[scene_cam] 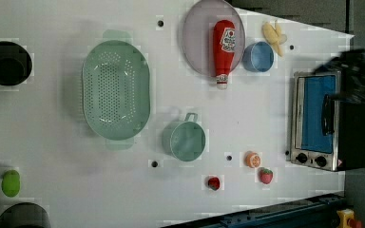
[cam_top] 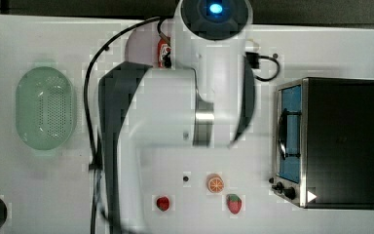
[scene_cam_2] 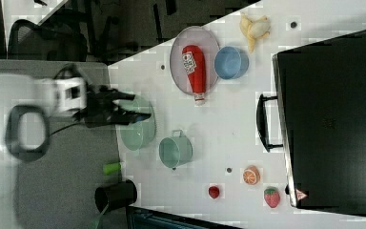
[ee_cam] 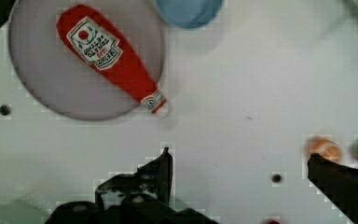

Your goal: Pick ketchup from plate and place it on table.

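We saw the gripper (ee_cam: 240,163) spread wide, nothing between the fingers. In the wrist view its two dark fingers (ee_cam: 161,170) sat along the lower edge of the frame, well apart from each other, over bare table (ee_cam: 242,93) and touching no object.

The ketchup (ee_cam: 114,58) lay flat on the plate (ee_cam: 51,88) in the wrist view's upper left, label up, white cap poking past the plate rim onto the table side. The gripper was clear of both, with open tabletop between.

In the left view's upper centre, the ketchup (scene_cam: 223,45) lay on the plate (scene_cam: 197,38), cap toward the frame's bottom, with the blue bowl (scene_cam: 257,57) just beside the plate on the left view's right.

In the right view the gripper (scene_cam_2: 124,110) sat at frame left, over the green basket's edge, with the ketchup (scene_cam_2: 195,71) on the plate (scene_cam_2: 178,62) up and to the right, well apart.

In the top view the arm covered most of the plate; a sliver of ketchup (cam_top: 162,52) showed at upper centre.
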Robot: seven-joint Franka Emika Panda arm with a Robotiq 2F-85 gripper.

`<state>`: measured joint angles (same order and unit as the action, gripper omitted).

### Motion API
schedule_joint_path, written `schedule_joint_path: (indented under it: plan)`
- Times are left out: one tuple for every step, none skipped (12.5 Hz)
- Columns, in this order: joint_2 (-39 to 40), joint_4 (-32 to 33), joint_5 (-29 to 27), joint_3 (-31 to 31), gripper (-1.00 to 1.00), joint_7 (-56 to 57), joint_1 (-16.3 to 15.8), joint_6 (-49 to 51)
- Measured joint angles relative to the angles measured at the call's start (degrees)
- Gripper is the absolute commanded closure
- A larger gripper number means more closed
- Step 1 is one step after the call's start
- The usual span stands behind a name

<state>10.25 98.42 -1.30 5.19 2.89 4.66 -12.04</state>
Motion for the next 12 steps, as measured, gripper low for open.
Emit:
schedule_joint_path:
  plan:
    - [3.0, 0.4, 0.0, 0.3, -1.0, 0.7, -0.3, -1.2]
    - [6.0, 0.4, -0.1, 0.4, -1.0, 2.1, -0.6, -2.7]
    - [8.7, 0.4, -0.3, 0.7, -1.0, 3.5, -0.8, -4.7]
    - [11.0, 0.4, -0.3, 0.7, -1.0, 5.5, -1.0, -7.2]
    - [13.1, 0.5, 0.1, 0.7, -1.0, 8.4, -1.2, -10.4]
    - [15.0, 0.5, 0.5, 0.7, -1.0, 11.6, -1.3, -14.3]
    - [16.9, 0.7, 0.2, 0.8, -1.0, 14.9, -1.4, -18.0]
    - [18.5, 0.6, 0.4, 0.7, -1.0, 18.6, -1.5, -20.4]
    - [20.0, 0.6, 0.6, 0.5, -1.0, 21.9, -1.6, -23.3]
    - [21.5, 0.5, 0.7, 0.4, -1.0, 24.9, -1.8, -27.4]
    - [23.0, 0.3, 1.0, -0.1, -1.0, 27.2, -2.3, -31.7]
    - [24.5, 0.4, 1.0, -0.1, -1.0, 28.8, -2.5, -35.0]
